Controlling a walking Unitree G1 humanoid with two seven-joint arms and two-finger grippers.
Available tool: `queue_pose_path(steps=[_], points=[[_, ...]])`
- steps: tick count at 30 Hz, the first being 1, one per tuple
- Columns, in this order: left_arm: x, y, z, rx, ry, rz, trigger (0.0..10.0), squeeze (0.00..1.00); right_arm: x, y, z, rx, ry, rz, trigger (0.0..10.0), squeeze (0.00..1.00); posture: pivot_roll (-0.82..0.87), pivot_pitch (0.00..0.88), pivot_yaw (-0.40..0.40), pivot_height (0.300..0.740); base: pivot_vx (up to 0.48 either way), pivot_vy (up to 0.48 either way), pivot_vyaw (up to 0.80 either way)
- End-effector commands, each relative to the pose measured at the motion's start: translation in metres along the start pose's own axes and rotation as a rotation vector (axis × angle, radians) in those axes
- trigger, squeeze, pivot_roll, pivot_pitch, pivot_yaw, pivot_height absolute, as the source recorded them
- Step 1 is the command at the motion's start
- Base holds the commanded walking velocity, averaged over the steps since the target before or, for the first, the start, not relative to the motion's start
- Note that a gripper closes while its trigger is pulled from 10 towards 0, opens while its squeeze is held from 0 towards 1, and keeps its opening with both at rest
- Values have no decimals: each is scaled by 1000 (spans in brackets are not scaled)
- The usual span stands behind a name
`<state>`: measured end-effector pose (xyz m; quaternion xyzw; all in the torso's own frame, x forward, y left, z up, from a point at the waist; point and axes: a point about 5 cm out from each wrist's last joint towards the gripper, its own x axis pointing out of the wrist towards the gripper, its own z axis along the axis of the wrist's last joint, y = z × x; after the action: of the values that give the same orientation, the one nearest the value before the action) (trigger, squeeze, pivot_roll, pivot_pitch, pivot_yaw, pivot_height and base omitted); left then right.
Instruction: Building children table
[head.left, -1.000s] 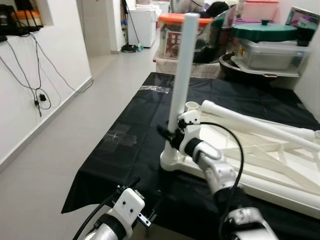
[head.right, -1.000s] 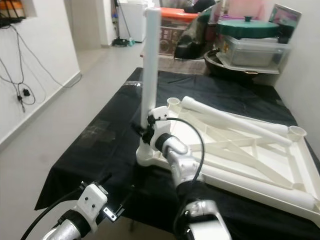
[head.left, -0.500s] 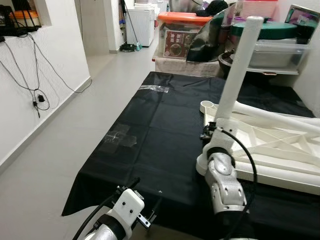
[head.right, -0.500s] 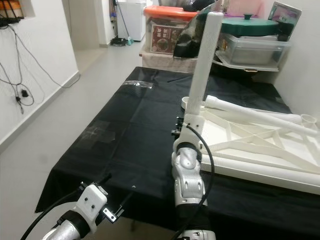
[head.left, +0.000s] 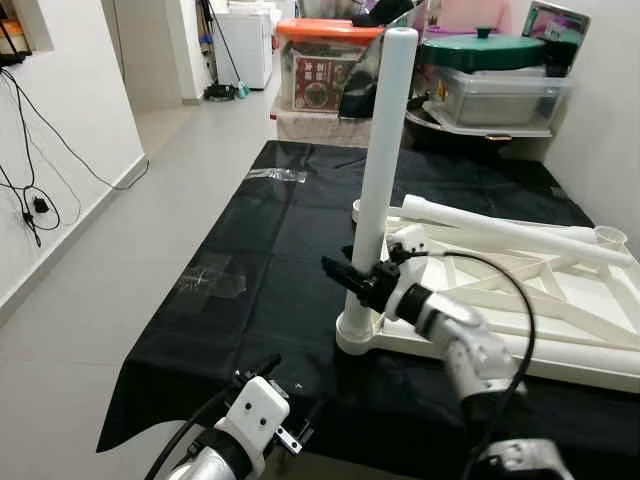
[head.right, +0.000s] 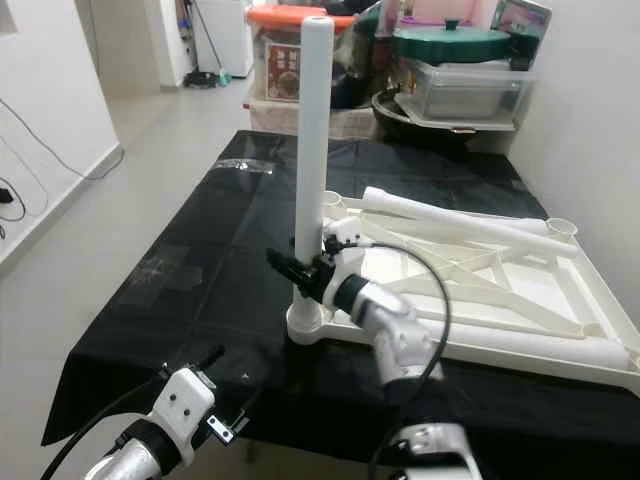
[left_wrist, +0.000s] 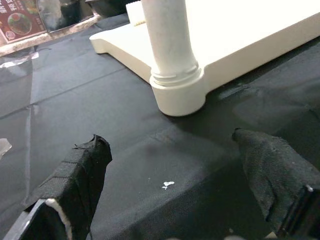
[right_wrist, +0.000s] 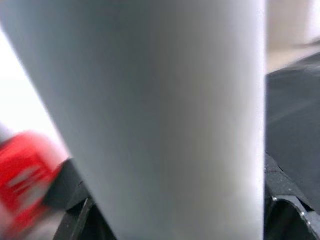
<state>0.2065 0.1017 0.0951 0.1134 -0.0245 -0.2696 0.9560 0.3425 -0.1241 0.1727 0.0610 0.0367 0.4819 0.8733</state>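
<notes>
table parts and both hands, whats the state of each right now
upright leg: standing in the corner socket, gripped low
right hand: shut on the upright leg
left hand: open, hovering near the cloth edge
tabletop: upside down on the black cloth
loose leg: lying across the tabletop

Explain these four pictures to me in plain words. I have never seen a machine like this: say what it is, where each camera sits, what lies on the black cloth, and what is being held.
This is a walking humanoid robot with two silver arms, each ending in two black fingers. The two wide pictures come from cameras in its head, looking down. The other two come from cameras on its wrists.

On the black cloth-covered table lies an upside-down white plastic children's tabletop. One tall white tube leg stands upright in its near corner socket; another white tube leg lies flat across it.

The right end effector is shut on the upright leg low down, which is the pale blur in the right wrist picture. The left end effector hangs open, holding nothing, at the table's near edge.
</notes>
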Motion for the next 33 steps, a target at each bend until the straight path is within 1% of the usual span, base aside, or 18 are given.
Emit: queue_pose_path(steps=[1, 2, 3, 4, 7, 13, 14, 15, 20, 22, 24, 25, 26, 29, 30, 31, 32, 33], points=[[0, -1, -1, -10, -2, -8, 10000, 0, 9, 10, -5, 25, 31, 137, 10000, 0, 94, 0, -62, 740, 0, 0, 0], [0, -1, -1, -10, -2, -8, 10000, 0, 9, 10, -5, 25, 31, 137, 10000, 0, 94, 0, -62, 740, 0, 0, 0], [0, -1, -1, -9, -2, -8, 10000, 0, 8, 9, -4, 13, 64, 205, 10000, 0, 94, 0, -62, 740, 0, 0, 0], [0, -1, -1, -9, -2, -8, 10000, 0, 8, 9, -4, 13, 64, 205, 10000, 0, 94, 0, -62, 740, 0, 0, 0], [0, -2, -1, -6, -1, -3, 10000, 0, 12, 10, 5, 17, 80, 411, 10000, 0, 112, 0, -71, 740, 0, 0, 0], [-2, -3, -1, -5, 0, -1, 10000, 0, 23, 15, 11, 18, 64, 511, 10000, 0, 112, 0, -74, 740, 0, 0, 0], [-2, -3, -1, -5, 2, -2, 10000, 0, 26, 18, 9, 20, 74, 539, 941, 0, 113, 0, -72, 740, 0, 0, 0], [-2, -3, -1, -5, 2, -3, 10000, 0, 28, 21, 4, 4, 85, 549, 0, 0, 115, 0, -74, 740, 0, 0, 0], [-2, -4, -1, -7, 3, -4, 10000, 0, 30, 24, -1, -13, 89, 550, 0, 0, 115, 0, -74, 740, 0, 0, 0], [-3, -4, -1, -8, 3, -3, 10000, 0, 30, 21, -5, -58, 75, 459, 0, 0, 113, 0, -74, 740, 0, 0, 0], [-3, -4, -1, -8, 3, -3, 10000, 0, 30, 21, -5, -58, 75, 459, 0, 0, 113, 0, -74, 740, 0, 0, 0], [-3, -4, -1, -9, 3, -3, 10000, 0, 32, 17, -5, -70, 44, 339, 0, 0, 110, 0, -76, 740, 0, 0, 0], [-3, -4, -1, -9, 3, -3, 10000, 0, 32, 17, -5, -70, 44, 339, 0, 0, 110, 0, -76, 740, 0, 0, 0], [-3, -3, -1, -12, 4, -3, 10000, 0, 31, -7, -9, -42, -37, -187, 0, 0, 101, 0, -63, 740, 0, 0, 0], [-3, -3, -1, -12, 4, -3, 10000, 0, 31, -7, -9, -42, -37, -187, 0, 0, 101, 0, -63, 740, 0, 0, 0], [-4, -2, -1, -12, 4, -6, 10000, 0, 23, -18, -13, -38, -68, -488, 0, 0, 95, 0, -56, 740, 0, 0, 0], [-4, -2, -1, -12, 4, -6, 10000, 0, 23, -18, -13, -38, -68, -488, 0, 0, 95, 0, -56, 740, 0, 0, 0], [-4, -2, -1, -12, 5, -10, 10000, 0, 15, -22, -17, -28, -76, -661, 0, 0, 94, 0, -55, 740, 0, 0, 0]])
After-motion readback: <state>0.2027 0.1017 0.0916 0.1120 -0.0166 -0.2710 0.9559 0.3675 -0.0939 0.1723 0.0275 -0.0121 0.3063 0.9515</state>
